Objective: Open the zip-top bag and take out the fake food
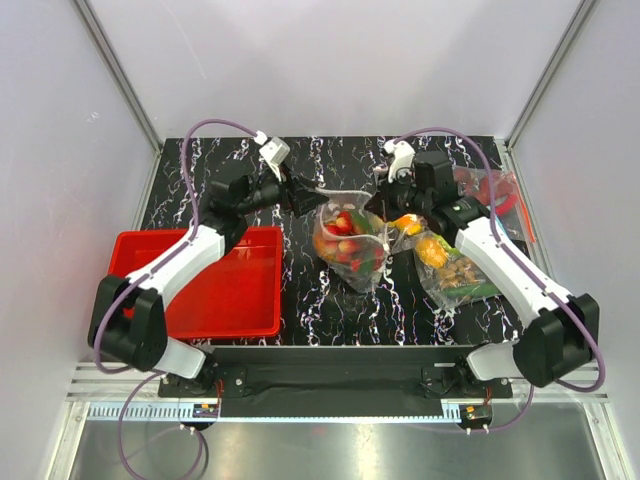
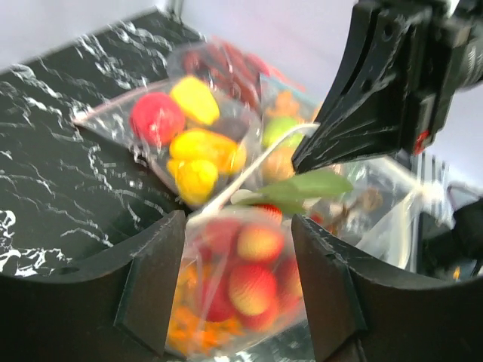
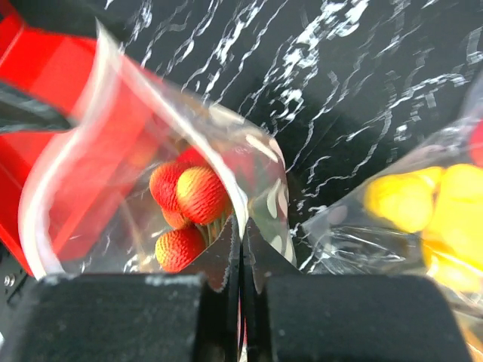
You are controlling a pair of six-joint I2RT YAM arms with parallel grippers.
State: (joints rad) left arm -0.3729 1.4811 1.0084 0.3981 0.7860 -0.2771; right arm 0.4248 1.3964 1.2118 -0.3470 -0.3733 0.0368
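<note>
So the right gripper (image 3: pixel 241 250) is pinching the zip-top bag (image 1: pixel 352 262) by its rim, with the jaws squeezed together on the plastic right at the mouth. The left gripper (image 2: pixel 238 226) is sitting at the opposite side of the mouth with its jaws standing apart. The top of the bag is poking up into the gap between them, and I can't tell if either side is actually touching plastic.

The bag is hanging over mid-surface with its mouth pointing to 12 o'clock and gaping between the two grippers. The fake food (image 3: pixel 198 194) is sitting inside, with the red-yellow fruits bunched near the top.

As for writing, a small red mark (image 2: pixel 419 140) is showing on the side of the right gripper, too blurry to read.

On room to move, a red tray (image 1: pixel 225 300) is sitting at 9 o'clock from the bag, its right wall just beside the plastic. At 3 o'clock a clear bag of yellow and orange pieces (image 1: pixel 448 262) is lying near. At about 2 o'clock a bag of red peppers (image 1: pixel 492 188) is crowding the right edge.

The black marbled surface (image 1: pixel 330 320) is showing bare at 6 o'clock, running to the near edge. A bare strip is also running at 12 o'clock behind both grippers up to the back wall. White walls are closing in at left, back and right.
</note>
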